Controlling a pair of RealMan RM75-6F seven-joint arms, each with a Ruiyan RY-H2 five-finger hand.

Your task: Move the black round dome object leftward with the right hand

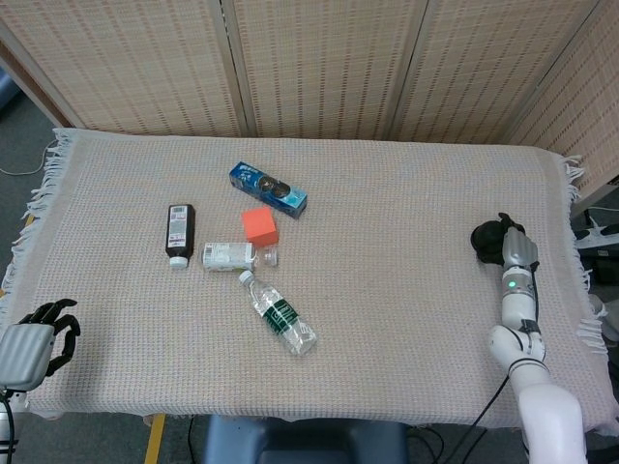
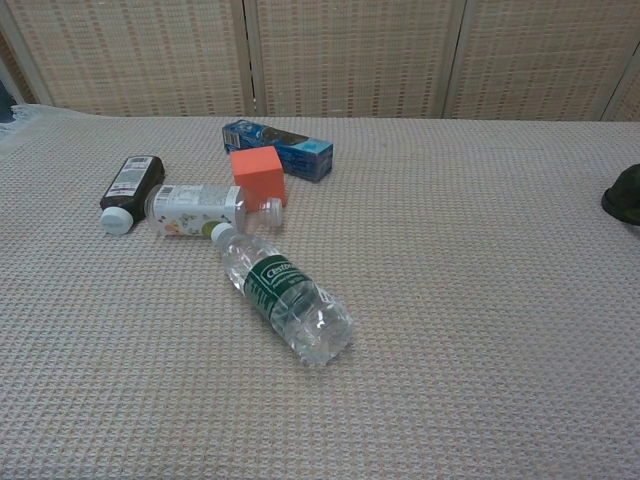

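The black round dome (image 1: pixel 486 239) sits on the woven cloth near the table's right edge. In the chest view the dome (image 2: pixel 623 194) is cut off by the right frame border. My right hand (image 1: pixel 515 247) is right beside the dome on its right side, its silver back facing up. Its fingers are hidden against the dome, so I cannot see whether they hold it. My left hand (image 1: pixel 34 338) hovers over the near left corner of the table, fingers loosely apart and holding nothing.
Left of centre lie a clear water bottle (image 1: pixel 279 314), a small white bottle (image 1: pixel 228 255), a dark bottle (image 1: pixel 180 232), an orange cube (image 1: pixel 259 225) and a blue box (image 1: pixel 268 189). Bare cloth (image 1: pixel 397 251) stretches between them and the dome. Wicker screens stand behind the table.
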